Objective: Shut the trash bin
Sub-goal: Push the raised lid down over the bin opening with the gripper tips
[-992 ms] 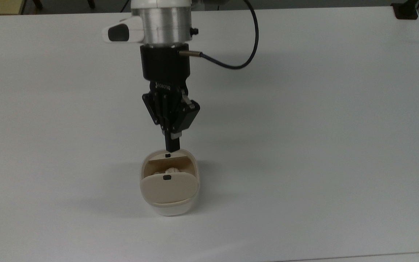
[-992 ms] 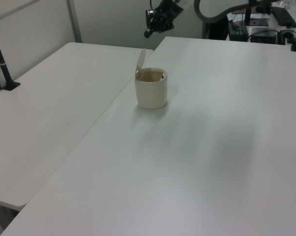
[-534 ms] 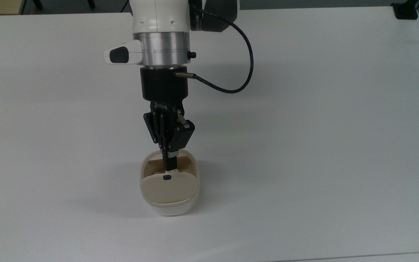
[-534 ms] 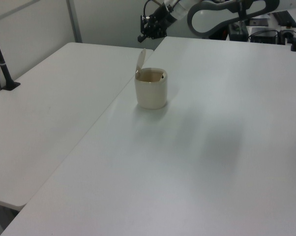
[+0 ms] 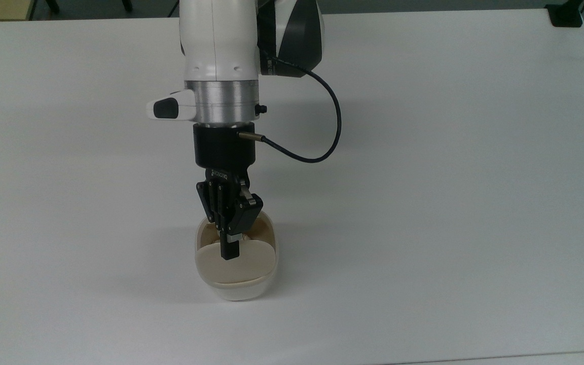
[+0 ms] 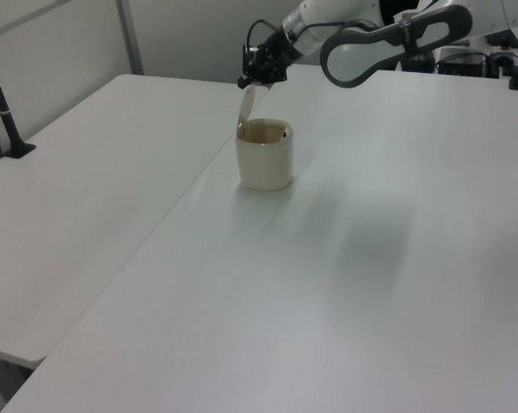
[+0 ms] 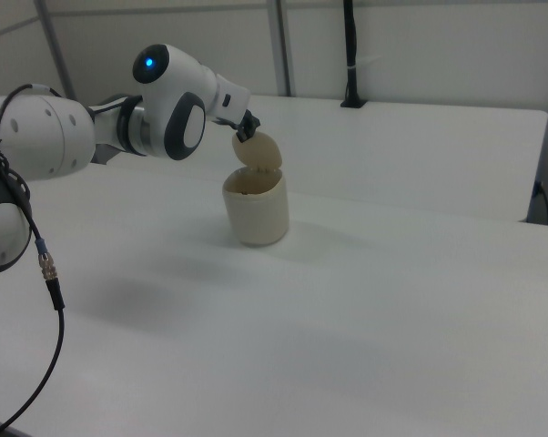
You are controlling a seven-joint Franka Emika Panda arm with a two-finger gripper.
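One trash bin [image 5: 235, 271] stands near the table's [image 5: 449, 203] front edge in the top view, lid [image 5: 244, 263] raised; the gripper [image 5: 229, 253], fingers pressed together, overlaps the lid's upper edge. The left view puts the gripper [image 6: 249, 83] at the upright lid's [image 6: 244, 107] top. The right view shows the gripper [image 7: 245, 135] at the lid's top edge.

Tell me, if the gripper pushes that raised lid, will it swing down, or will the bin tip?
The lid stands upright on one edge of the trash bin, so it probably pivots down easily. The bin looks light, with crumpled paper inside, and might slide or tip under a sideways push from the gripper.
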